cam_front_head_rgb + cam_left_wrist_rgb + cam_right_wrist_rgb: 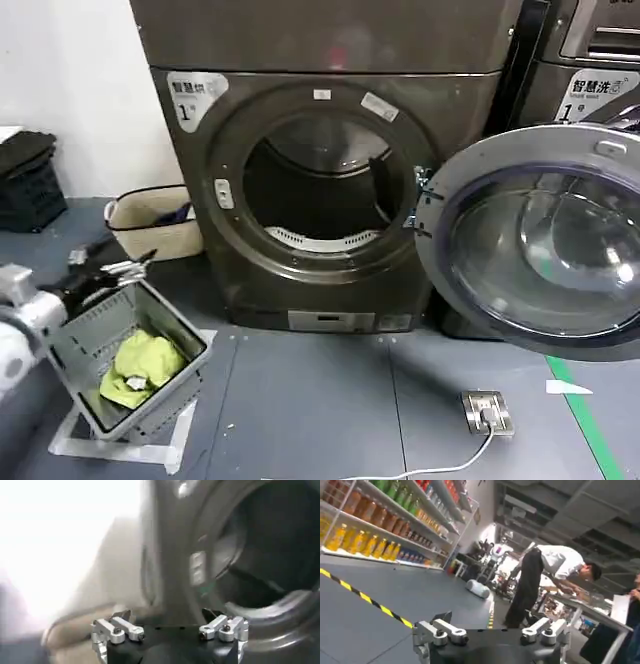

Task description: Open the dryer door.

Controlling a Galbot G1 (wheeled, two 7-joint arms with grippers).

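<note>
Beyond the left gripper (pixel 140 262), dryer door (pixel 540 240) hangs wide open.

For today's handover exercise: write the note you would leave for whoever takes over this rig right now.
Left gripper: open, empty, low at the robot's left above the grey basket, facing the dryer.
Right gripper: open, empty, pointing away into the room.
Dryer door: swung wide open to the right on its hinge; the drum opening is exposed.
Done: door opened.
Left: nothing on the door; neither gripper touches it.
</note>
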